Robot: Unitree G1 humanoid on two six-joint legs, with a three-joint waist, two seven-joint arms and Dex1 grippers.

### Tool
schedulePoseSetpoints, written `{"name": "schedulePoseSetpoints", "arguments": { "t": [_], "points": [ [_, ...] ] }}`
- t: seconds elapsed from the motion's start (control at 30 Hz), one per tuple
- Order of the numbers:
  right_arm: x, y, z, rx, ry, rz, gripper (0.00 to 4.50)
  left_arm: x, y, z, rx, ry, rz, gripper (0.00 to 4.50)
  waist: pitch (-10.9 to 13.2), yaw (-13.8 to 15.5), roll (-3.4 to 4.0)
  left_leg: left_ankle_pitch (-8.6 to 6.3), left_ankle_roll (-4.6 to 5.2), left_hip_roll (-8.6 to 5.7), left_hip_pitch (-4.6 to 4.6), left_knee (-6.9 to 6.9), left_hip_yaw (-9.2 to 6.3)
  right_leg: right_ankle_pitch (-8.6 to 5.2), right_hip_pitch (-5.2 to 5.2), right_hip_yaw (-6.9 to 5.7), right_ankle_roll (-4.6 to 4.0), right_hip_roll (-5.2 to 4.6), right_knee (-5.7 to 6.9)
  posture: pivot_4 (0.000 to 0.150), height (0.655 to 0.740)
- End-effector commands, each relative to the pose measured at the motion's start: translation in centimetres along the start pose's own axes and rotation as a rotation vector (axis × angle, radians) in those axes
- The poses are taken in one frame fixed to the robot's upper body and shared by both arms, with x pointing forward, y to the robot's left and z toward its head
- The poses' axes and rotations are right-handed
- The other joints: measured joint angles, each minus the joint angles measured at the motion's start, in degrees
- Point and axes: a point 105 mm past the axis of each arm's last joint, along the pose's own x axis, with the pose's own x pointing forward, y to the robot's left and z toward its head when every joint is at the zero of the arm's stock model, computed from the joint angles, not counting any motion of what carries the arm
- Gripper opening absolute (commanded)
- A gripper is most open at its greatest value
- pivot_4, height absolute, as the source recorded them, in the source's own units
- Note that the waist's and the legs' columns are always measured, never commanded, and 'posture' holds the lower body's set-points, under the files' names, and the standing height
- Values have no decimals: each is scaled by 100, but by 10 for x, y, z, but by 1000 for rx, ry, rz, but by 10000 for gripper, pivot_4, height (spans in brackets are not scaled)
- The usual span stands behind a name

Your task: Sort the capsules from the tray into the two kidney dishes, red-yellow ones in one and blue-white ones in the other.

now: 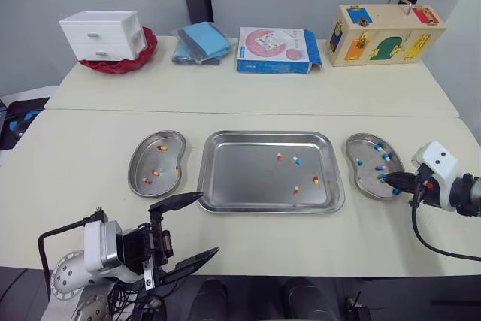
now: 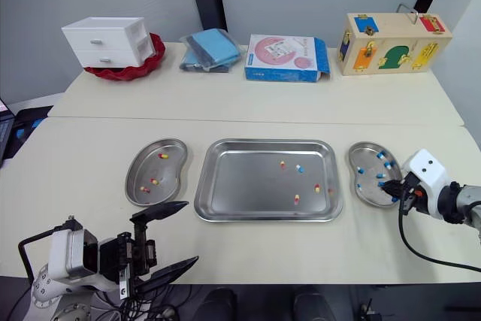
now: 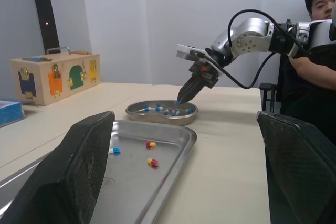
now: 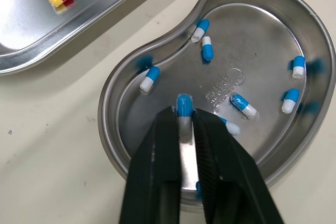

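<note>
**Risks, biggest first**
1. Stray drop. The right tool (image 4: 184, 118) pinches the held capsule (image 4: 184, 103) at its very tips, blue end outward. It hangs over the right kidney dish (image 4: 247, 30), inside the rim. My judgement is that a release from any height onto steel could bounce or roll it over the low wall onto the desk (image 1: 90, 140).
2. Dish disturbed. The tips sit close above the dish floor, so a lower reach could nudge the dish or scatter what lies in it.
3. Wrong pick afterwards. In the tray (image 1: 240, 174) the lone blue-white capsule (image 1: 297, 160) lies near a red-yellow capsule (image 1: 279, 156). A loose grasp could take both or the wrong 1.
4. Left tool (image 1: 188, 231). Jaws are spread wide and empty, at the desk's front edge, one tip close to the tray's near left corner. Low risk.

**Containers, largest first**
- Tray: middle of the desk, between the 2 dishes. It holds 4 capsules, all in its right half: 3 red-yellow and the 1 blue-white.
- Right kidney dish: just beside the tray's right edge. At least 7 loose blue-white capsules (image 4: 207, 48) lie in it. 1 more is partly hidden under the fingers, so the count is uncertain.
- Left kidney dish (image 1: 167, 160): just beside the tray's left edge. I count 3 sorted red-yellow capsules (image 1: 155, 173).
</note>
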Motion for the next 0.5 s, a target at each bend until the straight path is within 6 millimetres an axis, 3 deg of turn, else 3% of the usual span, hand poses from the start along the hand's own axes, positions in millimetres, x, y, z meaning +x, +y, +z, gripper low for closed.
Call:
{"name": "schedulePoseSetpoints", "arguments": {
  "t": [0.03,0.13,0.4,0.5],
  "points": [
    [-5,-3,11,-28,-34,-12,14187,1,0,6,29,-13,-7,45000,0,0,0,0,0,0,0,0,0,0,0,0,0,0,0,1500,7400],
    [-4,-4,11,-28,-35,-14,19964,2,1,5,32,-12,-4,45000,0,2,0,0,0,0,0,0,0,0,0,0,0,0,0,1500,7400],
    [-5,-2,12,-30,-47,-4,44697,1,7,4,48,1,26,45000,0,3,0,0,0,0,0,1,0,0,1,0,0,0,0,1500,7400],
    [-8,3,15,-62,-105,15,44910,-2,18,3,52,48,106,45000,0,7,0,0,0,0,0,1,-1,0,1,-1,0,0,0,1500,7400]
  ]
}}
